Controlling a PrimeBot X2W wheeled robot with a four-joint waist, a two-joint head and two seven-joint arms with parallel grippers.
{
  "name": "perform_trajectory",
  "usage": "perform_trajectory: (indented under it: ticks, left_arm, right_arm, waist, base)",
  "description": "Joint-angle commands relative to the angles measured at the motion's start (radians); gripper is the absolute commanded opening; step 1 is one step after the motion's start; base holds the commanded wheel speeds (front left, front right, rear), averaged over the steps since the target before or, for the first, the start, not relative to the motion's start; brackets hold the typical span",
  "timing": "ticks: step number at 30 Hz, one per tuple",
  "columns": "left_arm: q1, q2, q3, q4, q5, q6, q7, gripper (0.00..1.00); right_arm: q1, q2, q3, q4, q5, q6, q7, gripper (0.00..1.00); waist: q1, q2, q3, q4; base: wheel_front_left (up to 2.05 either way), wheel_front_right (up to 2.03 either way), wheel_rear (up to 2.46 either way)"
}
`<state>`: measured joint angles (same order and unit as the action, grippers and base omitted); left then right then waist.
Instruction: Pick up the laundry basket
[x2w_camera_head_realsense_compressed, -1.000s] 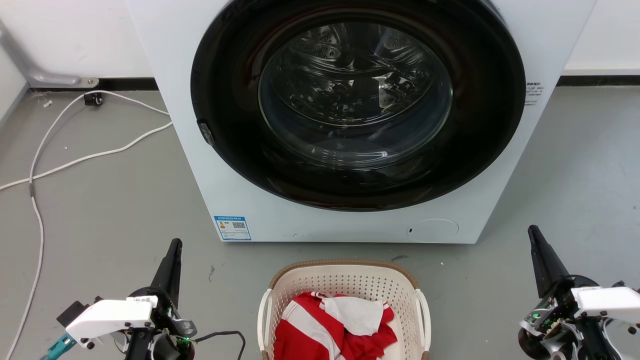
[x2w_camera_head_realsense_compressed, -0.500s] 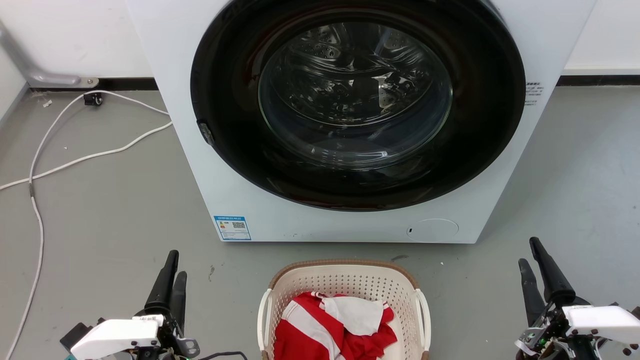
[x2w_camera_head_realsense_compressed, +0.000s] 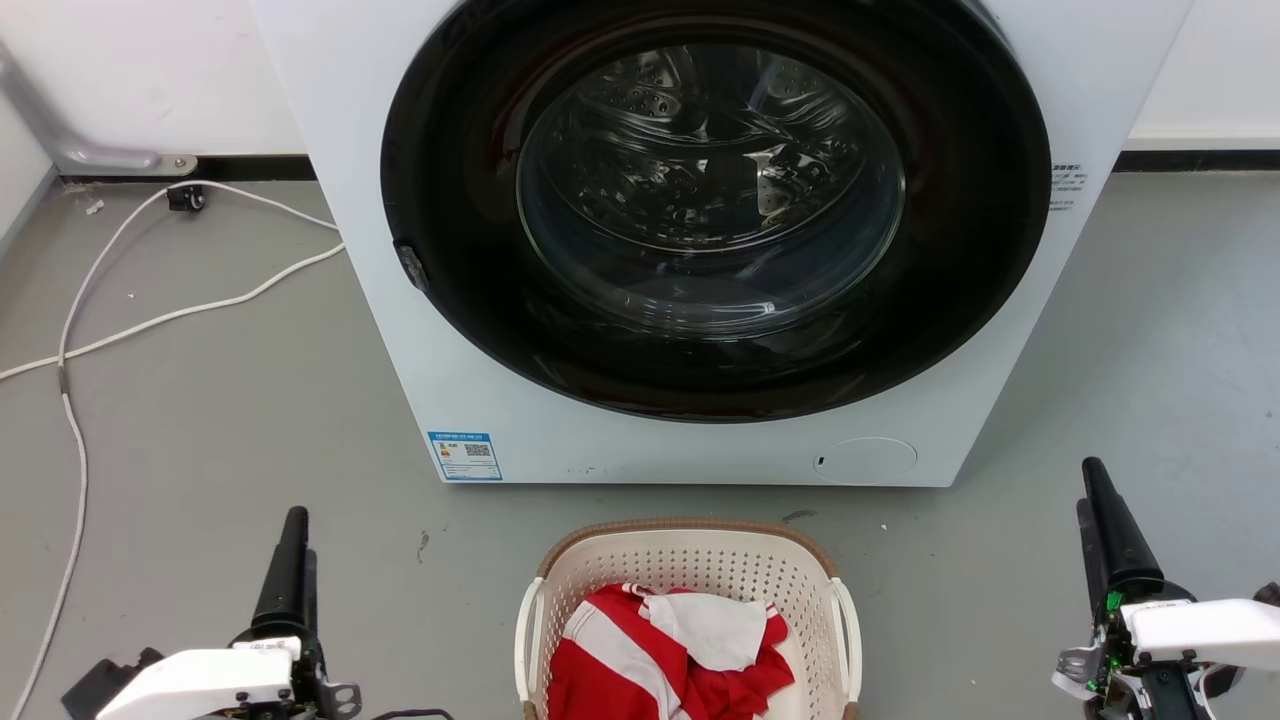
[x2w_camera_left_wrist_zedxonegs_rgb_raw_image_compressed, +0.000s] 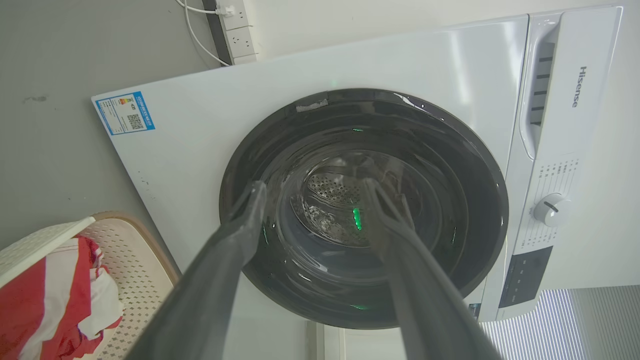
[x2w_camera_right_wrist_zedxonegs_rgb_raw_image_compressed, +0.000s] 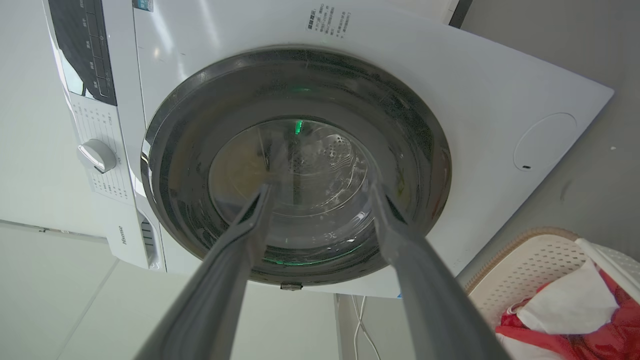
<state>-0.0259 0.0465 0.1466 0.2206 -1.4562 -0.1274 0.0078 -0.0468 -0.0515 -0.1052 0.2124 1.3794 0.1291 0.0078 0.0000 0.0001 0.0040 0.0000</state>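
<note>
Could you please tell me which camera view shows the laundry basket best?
The head view: the laundry basket sits bottom centre, with brown rim, both white handles and clothes visible, though its near end is cut off. The left wrist view catches a corner, the right wrist view another.

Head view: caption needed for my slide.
Cream perforated plastic laundry basket fronts white washing machine; left gripper, right gripper open alongside.

Between my dark grey fingers (x2w_camera_head_realsense_compressed: 285, 570): a cream perforated laundry basket (x2w_camera_head_realsense_compressed: 700, 560) with a brown woven rim, holding red-and-white striped cloth (x2w_camera_head_realsense_compressed: 620, 650). Beyond them: a white washing machine (x2w_camera_head_realsense_compressed: 335, 150) with a black door (x2w_camera_head_realsense_compressed: 450, 250), on a grey floor (x2w_camera_head_realsense_compressed: 200, 430).
</note>
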Motion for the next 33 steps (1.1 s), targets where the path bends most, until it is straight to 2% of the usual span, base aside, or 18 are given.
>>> perform_trajectory:
  ticks: [1, 10, 20, 29, 33]
  left_arm:
    - [-0.010, 0.004, 0.016, -0.023, 0.026, -0.001, -0.010, 1.00]
    - [-0.012, 0.004, 0.055, -0.095, 0.214, 0.006, -0.045, 1.00]
    - [0.025, 0.004, -0.035, -0.220, 0.484, 0.026, -0.081, 1.00]
    - [0.046, 0.004, -0.117, -0.278, 0.714, 0.041, -0.110, 1.00]
    - [0.054, 0.004, -0.148, -0.285, 0.816, 0.061, -0.121, 1.00]
  right_arm:
    - [-0.018, -0.002, -0.005, -0.031, -0.045, 0.002, -0.011, 1.00]
    - [-0.019, -0.002, 0.004, -0.116, -0.283, 0.002, -0.046, 1.00]
    - [-0.002, -0.002, 0.070, -0.172, -0.543, 0.002, -0.081, 1.00]
    - [0.012, -0.001, 0.102, -0.186, -0.698, 0.002, -0.110, 1.00]
    - [0.019, -0.001, 0.104, -0.185, -0.757, 0.002, -0.122, 1.00]
  waist:
    - [0.0000, -0.0001, 0.000, 0.001]
    - [0.0000, -0.0001, 0.002, 0.003]
    - [0.0000, -0.0001, 0.008, 0.003]
    - [0.0000, -0.0001, 0.012, 0.002]
    - [0.0000, -0.0001, 0.010, 0.001]
  base:
    - [0.00, 0.00, 0.00]
    - [0.00, 0.00, 0.00]
    - [0.00, 0.00, 0.00]
    - [0.00, 0.00, 0.00]
    - [0.00, 0.00, 0.00]
